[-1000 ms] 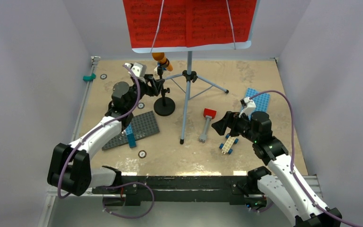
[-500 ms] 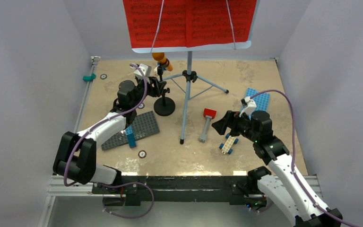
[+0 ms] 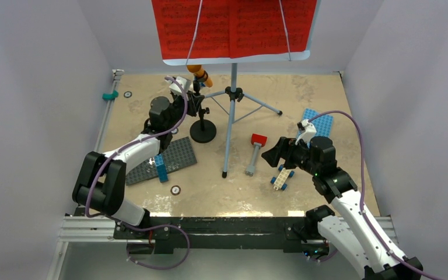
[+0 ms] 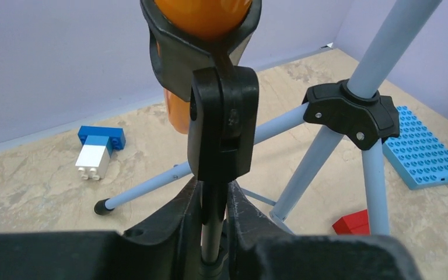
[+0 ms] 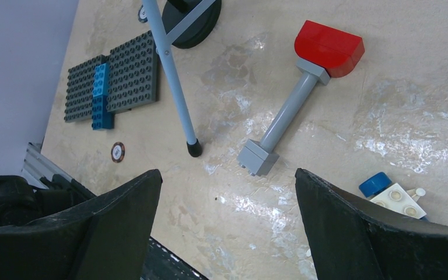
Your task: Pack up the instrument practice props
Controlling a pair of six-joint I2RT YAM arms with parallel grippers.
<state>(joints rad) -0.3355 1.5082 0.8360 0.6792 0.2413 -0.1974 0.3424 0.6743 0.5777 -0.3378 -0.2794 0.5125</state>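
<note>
Between the left gripper's [image 4: 214,233] clamped fingers [image 4: 181,224], mic stand [image 4: 221,131] pole, orange microphone [image 4: 201,11] above; right gripper [image 5: 226,178] spread wide.

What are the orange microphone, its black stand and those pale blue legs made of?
Orange microphone: likely plastic, smooth and glossy, with soft highlights. Mic stand: its clip looks moulded matte black plastic; the thin pole seems metal, unsure. Pale blue legs: probably painted metal tube, evenly satin, joined by a black plastic hub.
</note>
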